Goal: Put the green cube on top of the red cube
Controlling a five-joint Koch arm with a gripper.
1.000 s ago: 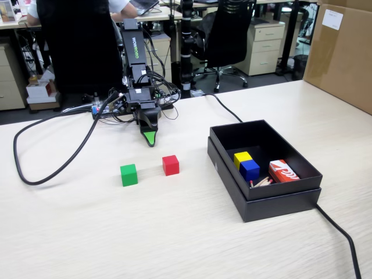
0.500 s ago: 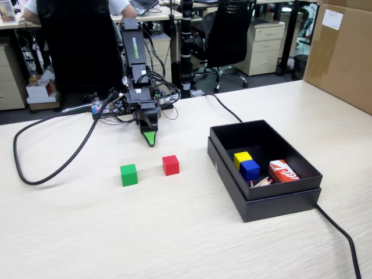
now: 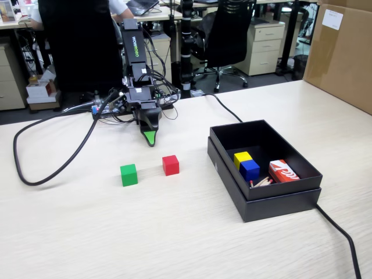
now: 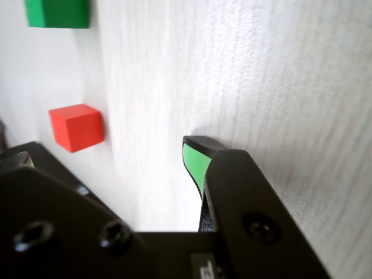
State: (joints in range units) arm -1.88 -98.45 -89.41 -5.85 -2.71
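- You are working on a pale wood-grain table [image 3: 174, 232] in an office, with chairs, drawer units and a seated person behind the arm.
- Compared with a second ago, almost nothing has changed: the gripper [image 3: 150, 138] hangs at the same spot, its green tip pointing down at the table; only the cables near its base have shifted slightly. I judge the approach has not begun.
- The green cube [image 3: 128, 174] sits on the table at about 7 o'clock from the gripper, clear of it; the red cube [image 3: 170, 164] sits near it at 3 o'clock, not touching.
- A black box [image 3: 264, 195] at the red cube's 3 o'clock holds a yellow block, a blue block and a red-and-white carton.
- The jaws are open: in the wrist view one green-faced tip [image 4: 197, 163] shows at the centre, part of the other at the left edge, well apart from it.
- That view also cuts the green cube [image 4: 57, 13] off at its top edge.
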